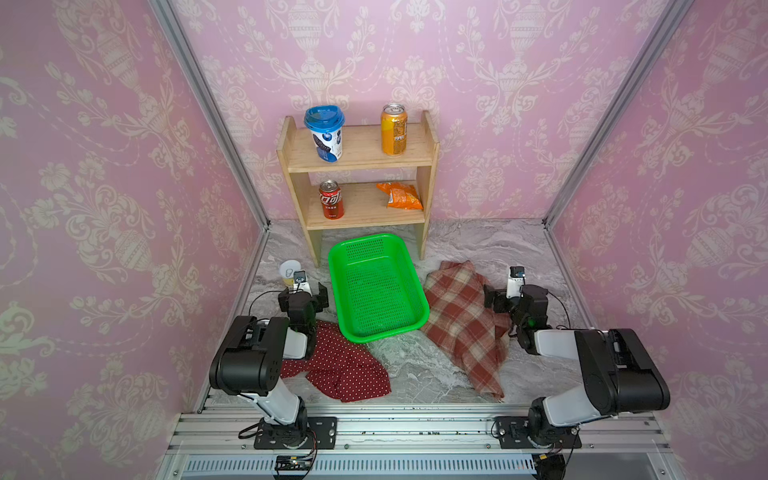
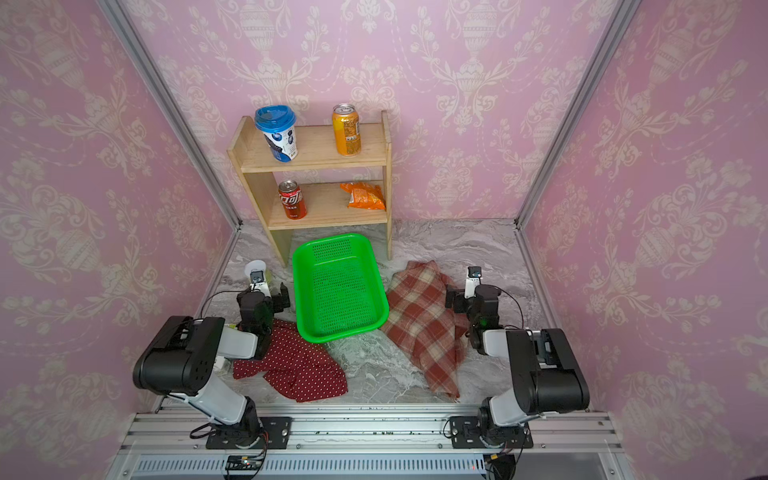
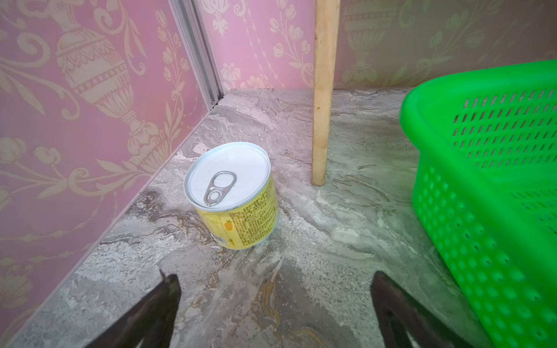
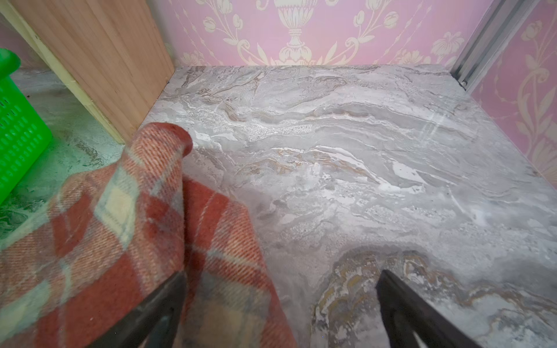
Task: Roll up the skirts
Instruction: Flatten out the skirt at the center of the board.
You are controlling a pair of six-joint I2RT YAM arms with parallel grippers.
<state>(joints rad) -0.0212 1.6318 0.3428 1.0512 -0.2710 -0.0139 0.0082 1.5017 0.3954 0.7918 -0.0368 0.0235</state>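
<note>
Two skirts lie unrolled on the marble-patterned table (image 1: 415, 365): one plaid skirt (image 1: 461, 324) in red, cream and tan, and one dark red polka-dot skirt (image 1: 345, 365). Between them sits one green basket (image 1: 382, 333), with the plaid cloth against its right side. Behind stands one wooden shelf (image 1: 361, 145) of two tiers, bearing one blue-lidded cup (image 1: 326, 135), one orange can (image 1: 394, 129), one red can (image 1: 331, 200) and one orange snack bag (image 1: 400, 195). A third can, a yellow tin (image 3: 235, 195), stands on the table by the left wall.

The left gripper (image 3: 275, 298) hangs with its jaws wide apart and empty above bare tabletop, pointing at the yellow tin. The polka-dot skirt lies behind it, toward the robot's base, partly hidden beneath the left arm.

The right gripper (image 4: 280, 301) is likewise spread wide and grips nothing. One finger hangs over the plaid skirt's right edge; whether it touches the cloth cannot be told. Most of that skirt stretches away to the gripper's left, toward the basket.
</note>
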